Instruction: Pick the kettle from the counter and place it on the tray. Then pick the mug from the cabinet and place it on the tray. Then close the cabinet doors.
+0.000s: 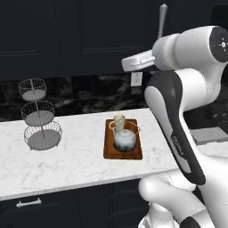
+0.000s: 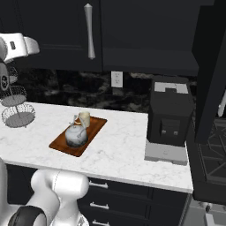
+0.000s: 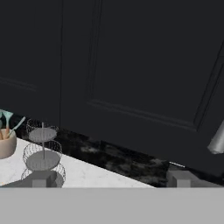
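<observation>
The tool (image 3: 111, 178), a two-finger gripper on the white arm, has its two dark fingertips (image 3: 38, 179) spread wide apart with nothing between them. Straight ahead of it, close, stand the tall black panelled cabinet doors (image 3: 144, 74), shut, with the lower end of a long silver bar handle (image 3: 217, 139) off to one side of the tool. Below the doors runs the dark veined backsplash, and under that the white marble table (image 1: 67, 156) with faint grey veins. On the table beneath the tool's level stands a three-tier wire basket stand (image 3: 42, 153), and beside it a beige pot holding teal utensils (image 3: 6, 140). Lower down and well apart from the tool lies the flat reddish-brown wooden tray (image 1: 123, 153); on it sit the squat silvery-grey kettle (image 1: 124, 139) with its thin wire handle and, just behind it, the small cream-beige mug (image 1: 118, 121). Farther along the table stands a black boxy appliance (image 2: 170, 114) on a grey base.
</observation>
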